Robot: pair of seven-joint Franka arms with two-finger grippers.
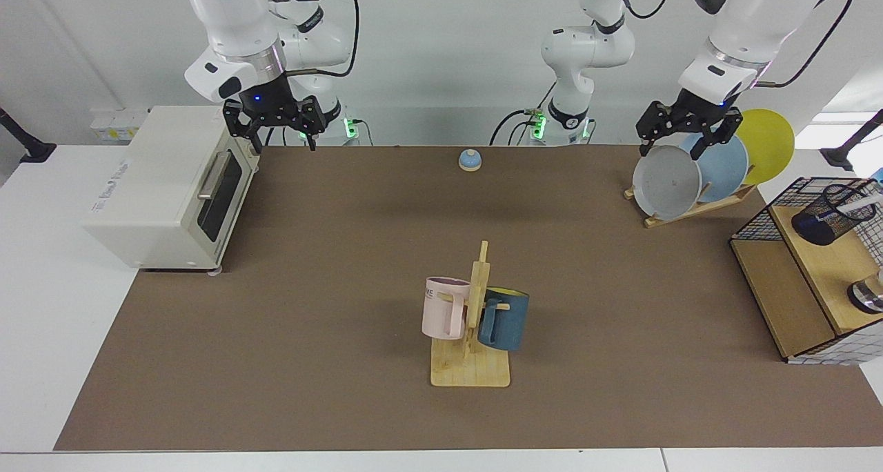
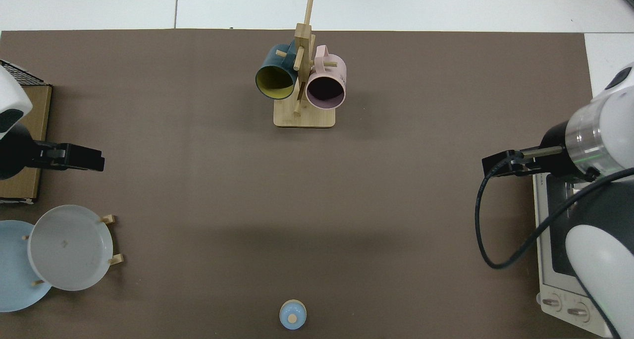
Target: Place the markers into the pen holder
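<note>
Shelf-top pen holder (image 1: 831,213): marker (image 1: 864,203) leans rightward.

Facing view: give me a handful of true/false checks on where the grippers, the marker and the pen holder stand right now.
1. The left gripper hangs open and empty above the plate rack. True.
2. The pen holder lies tipped over on the brown mat. False: it stands on the wooden shelf inside the wire basket frame.
3. The right gripper grips the toaster oven handle. False: it waits open above the oven's back corner, holding nothing.
4. The marker leans in the pen holder. True.
5. Two mugs hang on the wooden mug tree. True.
</note>
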